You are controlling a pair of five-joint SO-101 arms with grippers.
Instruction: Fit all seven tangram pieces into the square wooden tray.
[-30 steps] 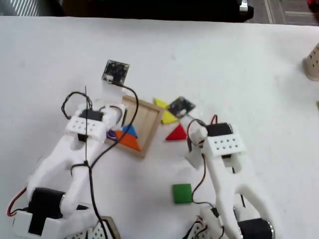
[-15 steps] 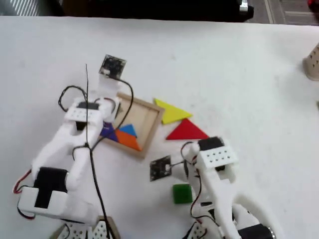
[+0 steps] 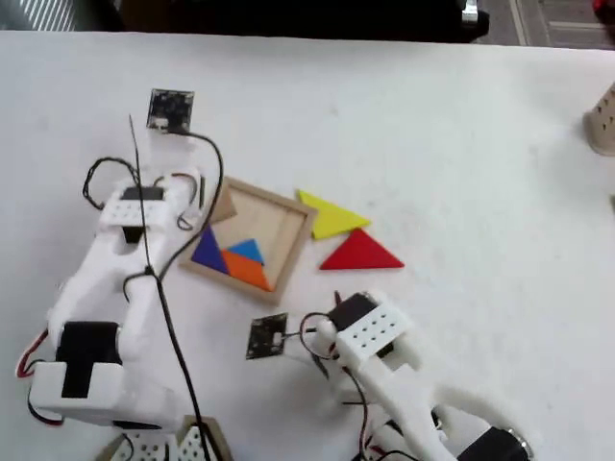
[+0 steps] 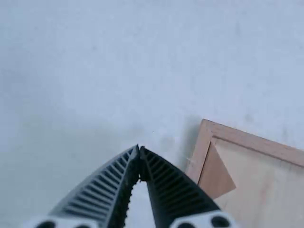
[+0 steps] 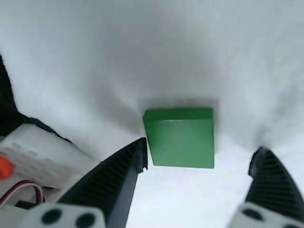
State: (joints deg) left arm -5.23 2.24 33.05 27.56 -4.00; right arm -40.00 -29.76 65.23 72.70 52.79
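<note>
The square wooden tray (image 3: 288, 206) lies left of centre and holds a purple piece (image 3: 207, 252), a blue piece (image 3: 247, 252) and an orange piece (image 3: 248, 273). A tan triangle (image 4: 216, 175) rests in the tray's (image 4: 205, 142) corner. My left gripper (image 4: 139, 153) is shut and empty, just off that corner; the high view shows it (image 3: 200, 189) at the tray's left side. Right of the tray lie a yellow triangle (image 3: 332, 216) and a red triangle (image 3: 360, 252). My right gripper (image 5: 200, 152) stands open over the green square (image 5: 180, 137), one finger on either side.
The right arm (image 3: 375, 331) lies across the near middle of the table, its wrist camera board (image 3: 267, 336) sticking out to the left. A perforated wooden block (image 3: 603, 120) stands at the far right edge. Bare white table stretches behind the tray.
The right arm drew back from the red and yellow triangles to the front, over the green square. The left arm moved left off the tray, uncovering the purple piece.
</note>
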